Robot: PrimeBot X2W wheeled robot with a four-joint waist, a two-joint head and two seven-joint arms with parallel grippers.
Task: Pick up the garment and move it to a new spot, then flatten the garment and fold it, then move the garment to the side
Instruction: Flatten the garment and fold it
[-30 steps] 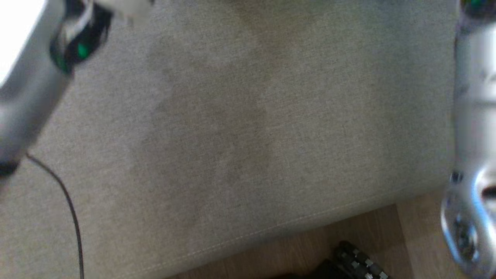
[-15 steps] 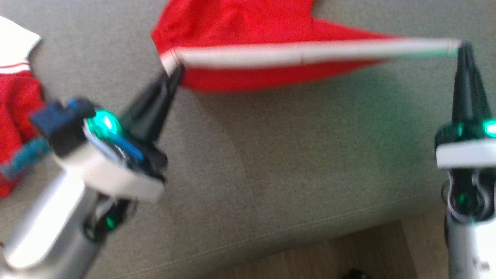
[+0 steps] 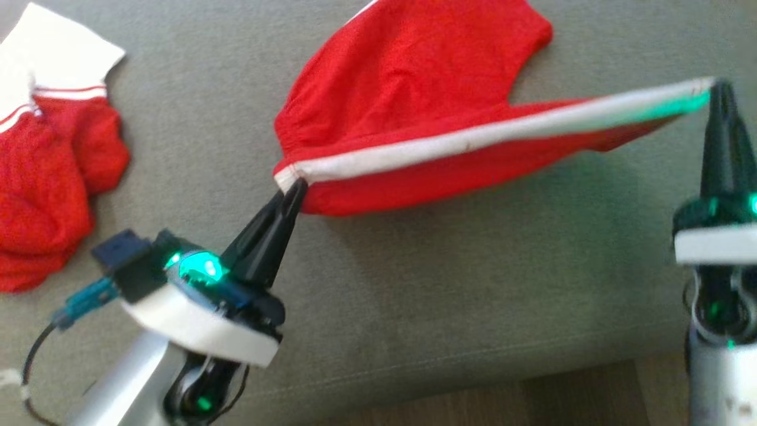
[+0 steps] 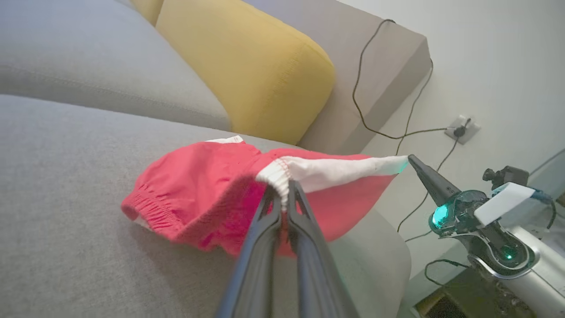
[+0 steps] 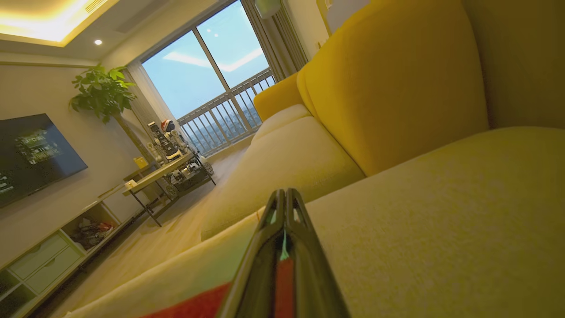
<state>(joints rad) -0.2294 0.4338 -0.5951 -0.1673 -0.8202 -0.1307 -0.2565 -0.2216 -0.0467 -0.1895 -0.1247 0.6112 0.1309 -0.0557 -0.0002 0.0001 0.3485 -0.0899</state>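
Left gripper [image 3: 295,188] and right gripper [image 3: 720,89] each pinch an end of the white trim [image 3: 473,138] of the red shorts [image 3: 414,89], stretched taut over the sofa seat [image 3: 473,284], likely to lay them flat.

Garment [image 3: 414,89] top, clothing pile [image 3: 53,171] cut by head view's edges.

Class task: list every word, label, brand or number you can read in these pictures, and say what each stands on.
No text can be read.
TV: pale lines of text, too small and blurred to read.
Garment: no print or label shows.
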